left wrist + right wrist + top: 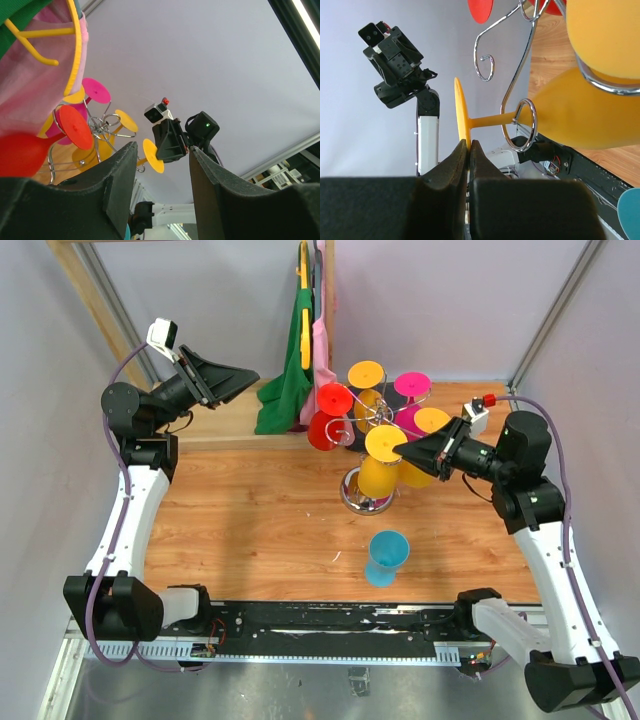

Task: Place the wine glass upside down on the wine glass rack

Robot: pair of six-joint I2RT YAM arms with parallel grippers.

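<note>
**One glass going onto the rack, one waiting on the bench**

On the bench [250, 510] the wine glass rack [367, 502] stands right of centre, towards the far side, and you can see that it is already well loaded. Red, pink and yellow glasses [322, 428] hang from its arms, feet up and bowls down.

The yellow wine glass [376, 476] on the near side of the rack looks like the one in hand. The right wrist view shows its stem passing through one of the chrome loops, so by my reading it is hung, or very nearly.

The right arm [520, 490] reaches in from the right, level with that glass's foot. Its jaws are clenched tight, with the tips right at the edge of the foot. Whether they pinch that edge or only touch it, you cannot tell from these views.

The left arm [150, 405] is raised at the far left, well apart from the rack. Its jaws are parted about halfway and grasp nothing.

What is left, as I judge it: let go of the yellow glass and back away. Then deal with the blue wine glass [386, 554], which sits alone on the bench, near of the rack.
</note>
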